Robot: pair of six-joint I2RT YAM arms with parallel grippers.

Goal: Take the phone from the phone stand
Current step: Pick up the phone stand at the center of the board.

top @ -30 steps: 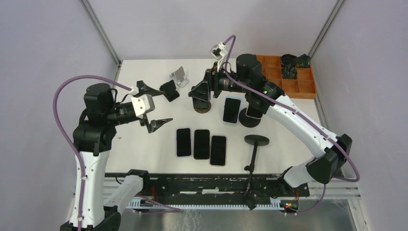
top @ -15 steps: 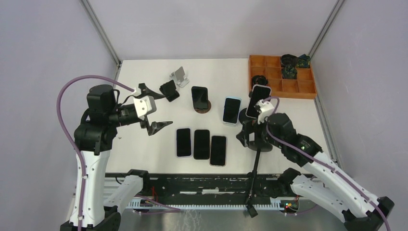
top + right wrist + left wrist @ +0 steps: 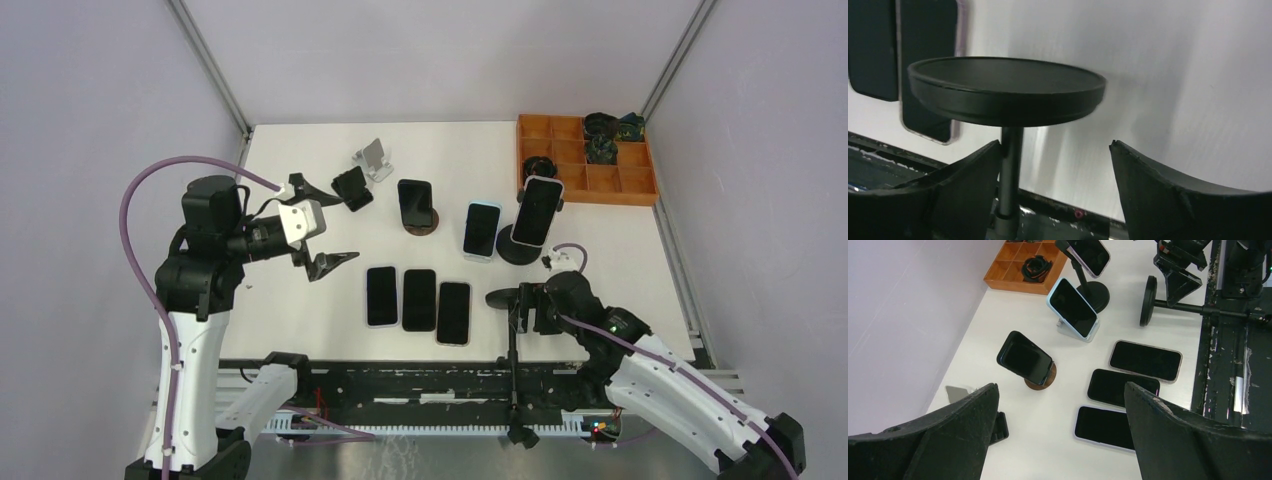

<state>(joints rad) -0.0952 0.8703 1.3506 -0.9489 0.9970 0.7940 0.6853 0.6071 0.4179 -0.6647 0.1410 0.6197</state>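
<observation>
The right arm has drawn back from the far middle of the table (image 3: 300, 150) to the near right, and the disc stand (image 3: 505, 298) has slid a little left. The left arm has barely shifted.

The right gripper (image 3: 1053, 149) now sits low, just right of the disc stand. Its jaws are spread wide with the stand's rod between them. The disc is just ahead of them, and the stand's rod runs back over the near rail (image 3: 400, 385). The left gripper (image 3: 342, 222) hangs over the left side of the table, jaws fully apart and empty.

There are six phones. Three lie flat, side by side, near the middle: the left flat phone (image 3: 381, 296), the centre flat phone (image 3: 419, 299) and the right flat phone (image 3: 453, 313). The other three are each propped on a stand in a row farther back:
- The dark phone (image 3: 415, 201) leans on a round brown stand (image 3: 424, 226).
- The pale-edged phone (image 3: 481, 229) leans on a light stand, seen best in the left wrist view.
- The tall phone (image 3: 538, 211) sits on a black stand (image 3: 510, 250).

No phone has come off its stand, and neither gripper touches one.

There are six stands in all. Besides those three and the disc stand, two stand bare at far left: a silver stand (image 3: 373, 158) and a black folding stand (image 3: 351, 187).

One orange tray (image 3: 640, 196) sits at far right, with several dark items in its compartments. What they are cannot be told.
</observation>
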